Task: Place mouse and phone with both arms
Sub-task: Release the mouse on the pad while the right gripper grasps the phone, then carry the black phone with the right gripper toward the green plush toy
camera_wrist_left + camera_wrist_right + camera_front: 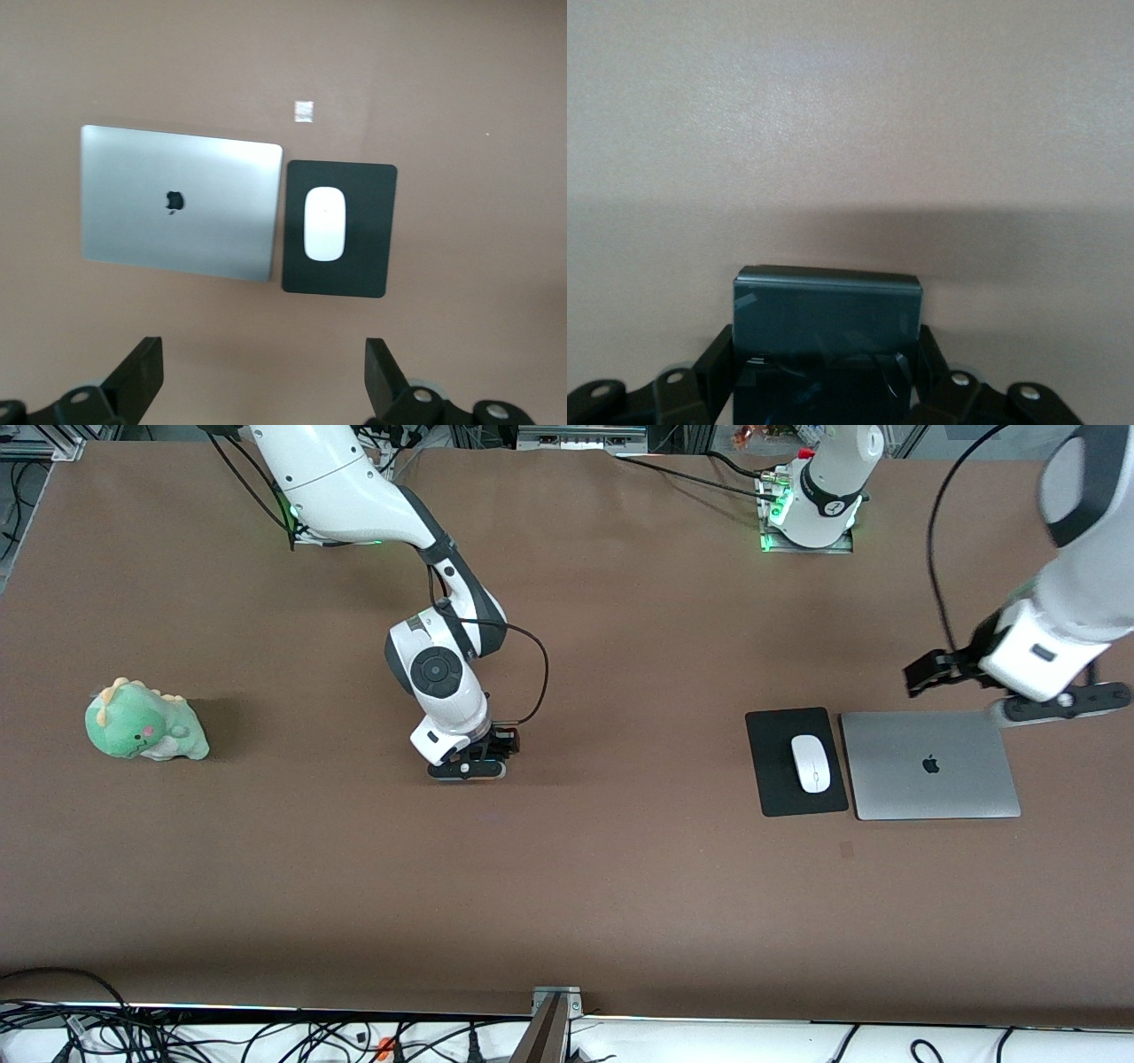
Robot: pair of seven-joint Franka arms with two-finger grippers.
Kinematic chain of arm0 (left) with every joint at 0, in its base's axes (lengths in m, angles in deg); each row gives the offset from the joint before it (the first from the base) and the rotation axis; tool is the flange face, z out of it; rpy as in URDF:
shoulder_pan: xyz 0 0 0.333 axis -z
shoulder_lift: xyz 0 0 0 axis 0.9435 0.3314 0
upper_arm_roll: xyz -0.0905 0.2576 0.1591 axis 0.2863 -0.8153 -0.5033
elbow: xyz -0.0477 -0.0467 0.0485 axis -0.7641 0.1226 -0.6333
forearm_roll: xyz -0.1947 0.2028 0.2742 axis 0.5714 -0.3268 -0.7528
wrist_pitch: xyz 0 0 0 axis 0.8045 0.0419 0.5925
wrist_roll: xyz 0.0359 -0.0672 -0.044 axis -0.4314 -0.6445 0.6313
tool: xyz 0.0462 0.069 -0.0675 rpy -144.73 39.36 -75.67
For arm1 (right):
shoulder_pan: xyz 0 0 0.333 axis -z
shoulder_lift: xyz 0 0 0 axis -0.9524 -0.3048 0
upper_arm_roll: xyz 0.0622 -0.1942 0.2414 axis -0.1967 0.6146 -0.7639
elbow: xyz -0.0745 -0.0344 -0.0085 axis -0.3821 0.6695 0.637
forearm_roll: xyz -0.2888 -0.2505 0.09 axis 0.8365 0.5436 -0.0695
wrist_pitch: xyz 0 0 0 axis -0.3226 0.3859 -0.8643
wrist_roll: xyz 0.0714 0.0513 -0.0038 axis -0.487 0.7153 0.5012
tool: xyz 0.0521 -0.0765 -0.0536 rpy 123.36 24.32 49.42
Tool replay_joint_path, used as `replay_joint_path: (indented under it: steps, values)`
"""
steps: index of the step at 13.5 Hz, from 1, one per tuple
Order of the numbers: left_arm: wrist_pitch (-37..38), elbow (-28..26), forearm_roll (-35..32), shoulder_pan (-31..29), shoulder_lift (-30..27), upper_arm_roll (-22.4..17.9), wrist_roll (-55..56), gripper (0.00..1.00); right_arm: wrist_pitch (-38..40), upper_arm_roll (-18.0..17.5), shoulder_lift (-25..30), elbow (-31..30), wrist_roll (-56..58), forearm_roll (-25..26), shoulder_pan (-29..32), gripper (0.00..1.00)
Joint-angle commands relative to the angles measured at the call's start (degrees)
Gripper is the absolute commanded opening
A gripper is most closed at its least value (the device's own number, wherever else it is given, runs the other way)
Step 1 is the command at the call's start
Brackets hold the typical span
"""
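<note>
A brown table [620, 886] carries a green plush dinosaur [144, 722], a black mat [772, 766] and a closed silver laptop [930, 766]; the mat and laptop lie just below the left gripper [926, 673].

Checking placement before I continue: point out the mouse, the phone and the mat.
mouse [811, 763]: front view, middle of its white top.
phone [827, 310]: right wrist view, its dark face between the right gripper's fingers.
mat [772, 784]: front view, bare black part beside the mouse.
</note>
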Motion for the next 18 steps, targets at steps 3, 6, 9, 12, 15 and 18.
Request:
replay_joint_path:
  steps: [3,6,9,12,15,18]
  values:
    - [3.90,1.29,1.16,-0.79,-2.62,1.24,-1.23,1.00,16.49,3.21,2.01,6.99,5.72,-0.11,0.62,0.50]
    - [3.90,3.38,1.25,-0.53,-2.45,0.99,-1.05,1.00,20.22,3.66,3.77,7.72,13.37,-0.63,4.65,0.50]
    - [4.16,3.66,1.95,0.00,-2.45,1.33,-0.96,1.00,21.10,5.40,6.66,5.18,18.56,-0.63,8.61,0.49]
    - [4.34,3.75,2.04,0.43,-2.44,1.25,-1.23,1.00,19.35,7.17,10.36,0.00,23.83,-0.90,14.14,0.49]
    - [4.34,3.66,1.86,7.27,-2.53,-4.71,-1.05,1.00,10.59,7.17,14.31,-9.82,27.44,-0.90,20.38,0.48]
    - [5.21,3.66,1.95,8.52,-2.27,-6.23,-1.31,1.00,-2.50,7.17,16.34,-20.20,30.96,-0.99,25.39,0.48]
